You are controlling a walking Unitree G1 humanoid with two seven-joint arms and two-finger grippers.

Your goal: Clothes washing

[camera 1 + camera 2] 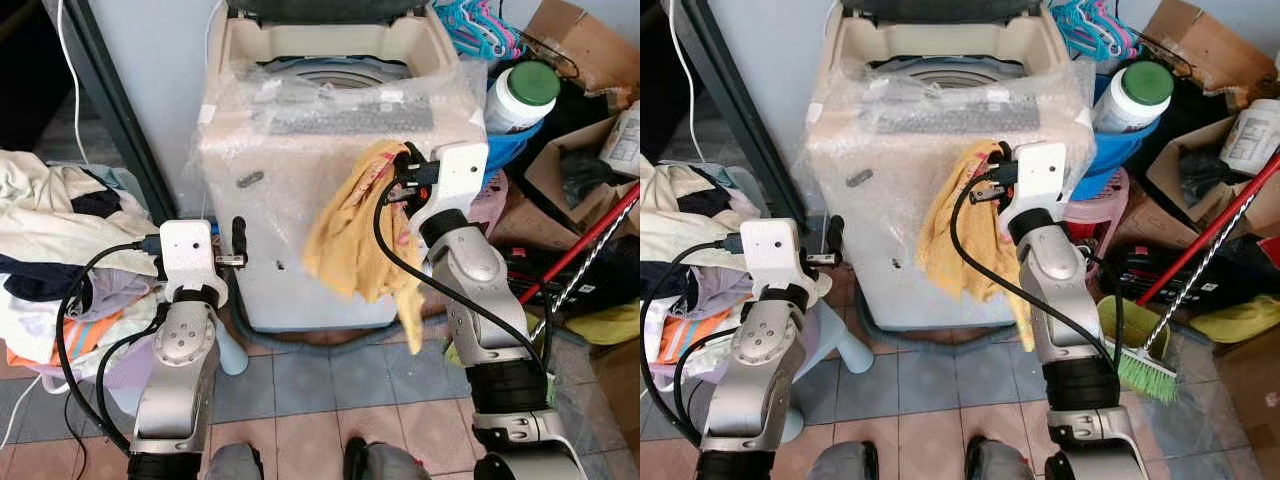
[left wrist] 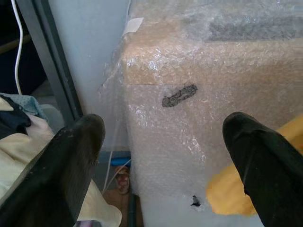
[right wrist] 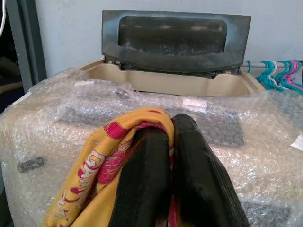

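Beside the bubble-wrapped washing machine, the right claw is pinching a yellow cloth that may snag the wrap, while the left claw is hanging spread.

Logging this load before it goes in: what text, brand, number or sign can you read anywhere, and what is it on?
"GA...": partial white lettering on the yellow cloth pinched in the right gripper; the rest is folded away.
Labels on the white jar and on the washing machine: too small or blurred to read.
Left gripper: no text.
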